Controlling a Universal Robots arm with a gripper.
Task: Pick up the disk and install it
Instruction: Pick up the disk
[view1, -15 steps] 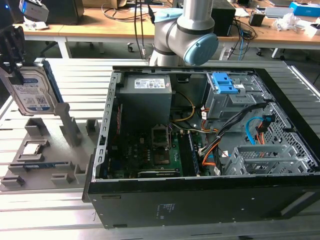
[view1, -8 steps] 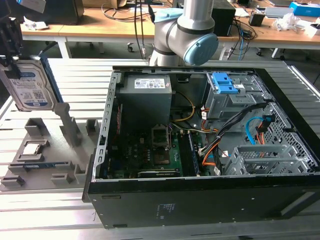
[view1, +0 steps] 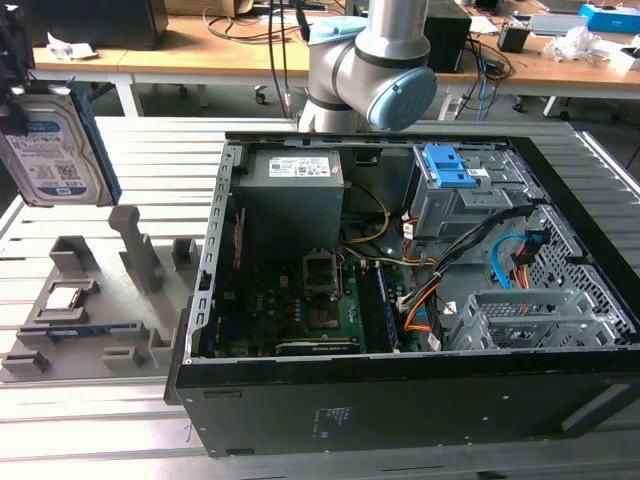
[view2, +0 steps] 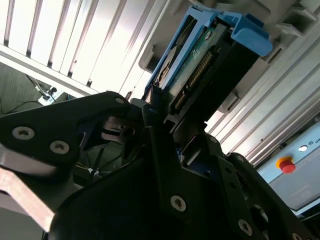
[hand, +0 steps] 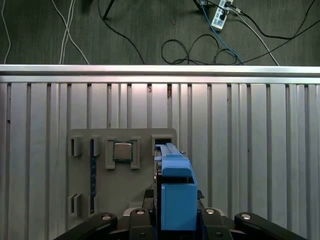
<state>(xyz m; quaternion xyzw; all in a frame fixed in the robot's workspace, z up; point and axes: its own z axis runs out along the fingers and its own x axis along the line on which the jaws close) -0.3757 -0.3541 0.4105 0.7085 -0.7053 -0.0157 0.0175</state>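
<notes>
The disk (view1: 55, 145), silver with a white-and-blue label and a blue frame along its edge, hangs in the air at the exterior view's far left, above the grey holder plate (view1: 90, 300). My gripper (view1: 12, 75) is shut on its upper end. In the second wrist view the black fingers (view2: 155, 125) clamp the disk (view2: 200, 65) by its connector end. In the first wrist view the disk's blue frame (hand: 175, 192) sticks out between the gripper (hand: 175, 220) sides, over the holder plate (hand: 82, 175).
An open computer case (view1: 215, 300) lies on the slatted metal table, with a grey power supply box (view1: 290, 190) and a drive cage with a blue latch (view1: 455, 170). A small grey chip (hand: 122, 150) and a blue strip (hand: 93, 170) sit in the holder plate.
</notes>
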